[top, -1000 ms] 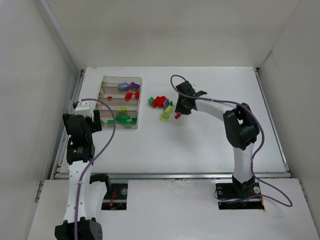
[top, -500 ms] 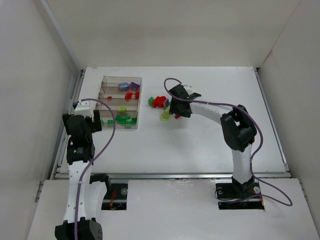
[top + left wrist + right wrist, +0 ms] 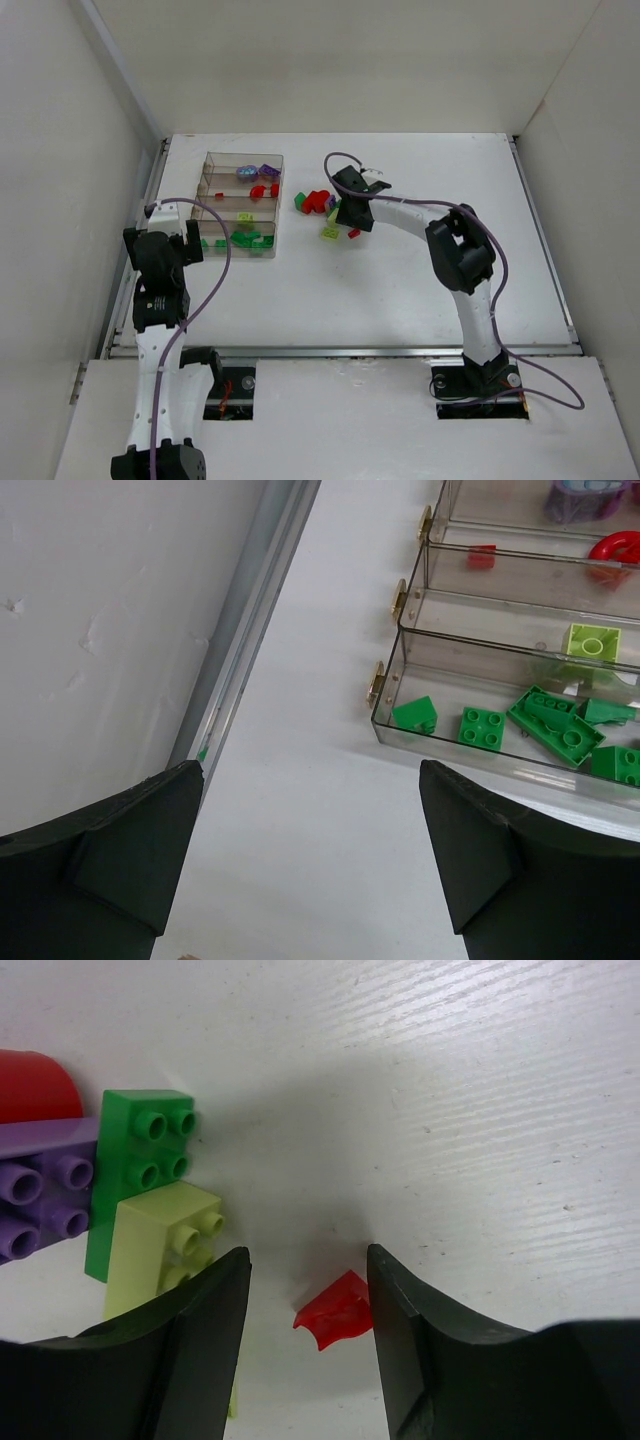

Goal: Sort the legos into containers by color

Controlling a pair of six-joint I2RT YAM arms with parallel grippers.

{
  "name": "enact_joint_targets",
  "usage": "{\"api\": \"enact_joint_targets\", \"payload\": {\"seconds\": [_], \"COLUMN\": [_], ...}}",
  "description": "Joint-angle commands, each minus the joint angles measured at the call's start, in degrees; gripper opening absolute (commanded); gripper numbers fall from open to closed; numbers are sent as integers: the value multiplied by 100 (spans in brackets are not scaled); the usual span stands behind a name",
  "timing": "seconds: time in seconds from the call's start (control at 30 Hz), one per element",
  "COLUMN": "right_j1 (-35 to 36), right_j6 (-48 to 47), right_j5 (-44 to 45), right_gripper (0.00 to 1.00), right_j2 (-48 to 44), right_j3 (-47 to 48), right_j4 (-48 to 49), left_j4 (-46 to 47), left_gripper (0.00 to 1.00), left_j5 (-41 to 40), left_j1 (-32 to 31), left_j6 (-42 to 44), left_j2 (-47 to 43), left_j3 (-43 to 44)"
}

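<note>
The right pincer (image 3: 310, 1265) is low over the table (image 3: 450, 165), its jaws parted and straddling a small red piece (image 3: 335, 1315). The piece lies flat on the surface, touching the inner edge of the right finger (image 3: 420, 1360) and clear of the left one, so nothing is gripped yet. That straddle looks chosen to isolate it: the lime brick (image 3: 160, 1245), green brick (image 3: 140, 1160) and purple brick (image 3: 40, 1185) sit just beside the left finger, and a wider or more central stance would likely catch the lime one too. These belong to the loose pile (image 3: 322, 205) a short way right of the clear tray (image 3: 245, 154). The tray's four compartments already hold purple farthest from the arms, then red, lime, and green nearest. The red piece would belong in the second compartment from the far end. The left pincer (image 3: 310, 780) hangs wide open and empty over bare table by the tray's near left corner, probably parked there to keep out of the right arm's path to the tray.
</note>
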Motion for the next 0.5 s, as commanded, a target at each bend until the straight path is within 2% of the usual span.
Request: {"api": "enact_joint_targets", "payload": {"seconds": [0.0,0.23,0.47], "right_j1": [-6,-6,46], "right_j6": [206,-215,-409], "right_j5": [282,388,64], "right_gripper": [56,55,54], "right_j2": [-260,-384,-770], "right_j3": [-51,-122,-755], "right_j4": [-183,-210,132], "left_j4": [220,273,273], "left_gripper": [88,88,88], "left_j5": [-70,-70,-70], "left_j1": [28,28,28], "left_j6": [-43,-43,-43], "left_j2": [-85,-85,-85], "left_j3": [-42,-42,-95]}}
